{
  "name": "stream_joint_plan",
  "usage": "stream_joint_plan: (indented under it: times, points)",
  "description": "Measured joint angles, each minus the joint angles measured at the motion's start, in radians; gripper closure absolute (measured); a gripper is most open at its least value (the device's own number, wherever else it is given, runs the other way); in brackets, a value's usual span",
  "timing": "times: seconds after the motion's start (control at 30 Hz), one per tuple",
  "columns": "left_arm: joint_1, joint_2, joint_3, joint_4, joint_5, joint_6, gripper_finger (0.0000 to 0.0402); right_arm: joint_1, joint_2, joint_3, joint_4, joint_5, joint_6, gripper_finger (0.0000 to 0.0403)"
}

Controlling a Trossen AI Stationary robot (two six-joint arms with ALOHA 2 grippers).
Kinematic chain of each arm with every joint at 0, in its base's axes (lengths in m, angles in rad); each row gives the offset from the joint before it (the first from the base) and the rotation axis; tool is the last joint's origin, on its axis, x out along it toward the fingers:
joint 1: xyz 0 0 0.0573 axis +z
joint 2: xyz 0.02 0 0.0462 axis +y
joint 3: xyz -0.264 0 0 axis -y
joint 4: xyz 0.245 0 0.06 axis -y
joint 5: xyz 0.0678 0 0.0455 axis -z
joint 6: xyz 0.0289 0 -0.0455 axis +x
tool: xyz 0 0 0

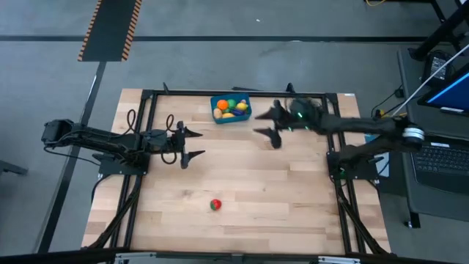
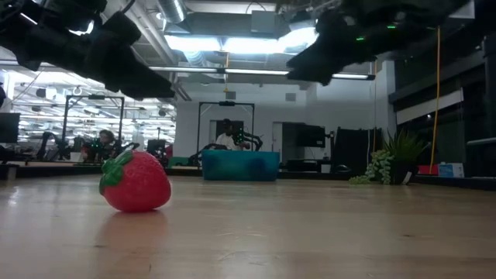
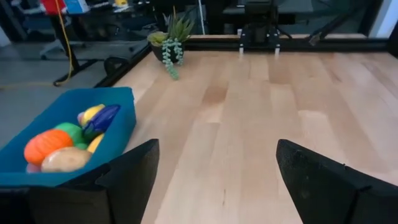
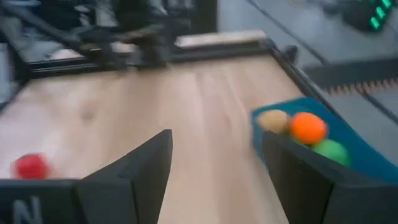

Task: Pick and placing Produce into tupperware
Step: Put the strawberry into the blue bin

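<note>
A: High view is showing the box (image 1: 230, 109) sitting at the desk's (image 1: 293, 198) far edge, near the middle, and it is already holding several pieces.

B: Which ones are you making out?

A: In the left wrist view, an orange (image 3: 45, 145), a potato (image 3: 64, 159), an eggplant (image 3: 102, 119), something green and a bit of yellow are lying inside. The right wrist view is showing the orange and a green piece there too.

B: So what is still waiting?

A: One strawberry (image 1: 215, 204) is lying alone toward the near edge, well apart from the box. The low view is showing it (image 2: 136, 181) resting on bare wood with nothing touching it. I am seeing no other loose produce.

B: And the arms?

A: The right gripper (image 1: 270, 125) is hovering just beside the box, jaws spread and carrying nothing. The left gripper (image 1: 192, 144) is hanging over the desk's left half, jaws also released and bare.

B: So the job is nearly finishing?

A: I am judging it that way: most pieces are in, and one pick and one drop are remaining. The strawberry is sitting closer to the left gripper than to the right one, so that arm is looking better placed.
</note>
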Motion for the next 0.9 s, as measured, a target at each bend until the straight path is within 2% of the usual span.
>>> stream_joint_plan:
  times: [0.2, 0.37, 0.47, 0.6, 0.7, 0.9]
  points:
    - [0.0, 0.0, 0.0, 0.0, -0.008, -0.029, 0.0084, 0.047, -0.196, -0.262, 0.216, 0.0, 0.042, 0.0153]
    - [0.0, 0.0, 0.0, 0.002, -0.016, -0.039, 0.0084, 0.055, -0.287, -0.382, 0.297, -0.004, 0.111, 0.0153]
    - [0.0, 0.0, 0.0, 0.002, -0.016, -0.096, 0.0084, 0.055, -0.303, -0.415, 0.315, -0.001, 0.141, 0.0153]
    - [-0.001, 0.0, 0.0, 0.004, 0.004, -0.062, 0.0084, 0.055, -0.306, -0.432, 0.313, -0.002, 0.159, 0.0153]
    - [-0.011, 0.0, 0.007, 0.026, 0.025, -0.09, 0.0084, 0.055, -0.306, -0.432, 0.313, -0.002, 0.159, 0.0153]
    - [-0.124, 0.0, 0.092, -0.037, -0.019, -0.08, 0.0084, 0.055, -0.306, -0.432, 0.308, -0.007, 0.168, 0.0153]
